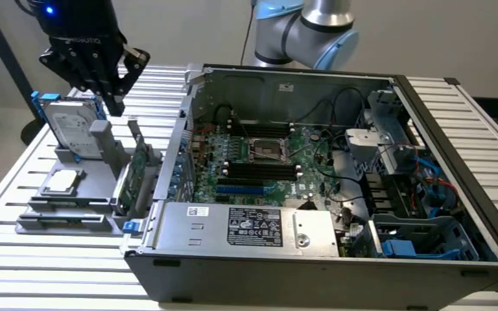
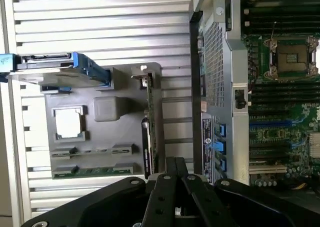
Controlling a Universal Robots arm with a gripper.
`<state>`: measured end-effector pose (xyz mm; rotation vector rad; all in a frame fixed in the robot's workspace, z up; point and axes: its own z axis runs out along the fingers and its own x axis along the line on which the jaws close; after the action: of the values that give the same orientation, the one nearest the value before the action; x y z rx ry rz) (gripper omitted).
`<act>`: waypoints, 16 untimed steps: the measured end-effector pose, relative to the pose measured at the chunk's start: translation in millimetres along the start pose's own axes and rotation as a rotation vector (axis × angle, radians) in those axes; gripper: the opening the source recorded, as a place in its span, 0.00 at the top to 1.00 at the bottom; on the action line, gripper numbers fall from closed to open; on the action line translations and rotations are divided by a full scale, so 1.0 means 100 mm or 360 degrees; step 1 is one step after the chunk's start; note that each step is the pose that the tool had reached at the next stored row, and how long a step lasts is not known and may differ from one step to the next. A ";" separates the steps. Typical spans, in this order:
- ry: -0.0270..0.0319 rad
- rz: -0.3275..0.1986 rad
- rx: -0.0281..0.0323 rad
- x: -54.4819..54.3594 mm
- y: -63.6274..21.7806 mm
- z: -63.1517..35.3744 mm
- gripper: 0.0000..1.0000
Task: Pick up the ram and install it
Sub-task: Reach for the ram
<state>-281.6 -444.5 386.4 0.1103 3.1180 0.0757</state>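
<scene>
The claw (image 1: 111, 103) was held shut and empty over the far end of the tray (image 1: 93, 194), at the exterior view's left. The ram (image 2: 92, 172) lay in the tray's near slot. A clean pick was judged to need the jaws centred across its thin edge.

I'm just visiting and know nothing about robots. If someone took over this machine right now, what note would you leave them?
Gripper: shut, holding nothing, hovering above the gray parts holder beside the open computer case.
Ram: thin green stick standing on its long edge in a slot of the holder, untouched.
Memory slots on the motherboard: no stick seen in them.
Done: nothing yet.
Left: picking up the ram and seating it in a memory slot.
</scene>
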 end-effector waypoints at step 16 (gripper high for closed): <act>0.00000 0.0000 0.00000 0.72 -0.222 0.047 0.89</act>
<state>-354.6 -461.3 379.3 0.1103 3.1180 0.0756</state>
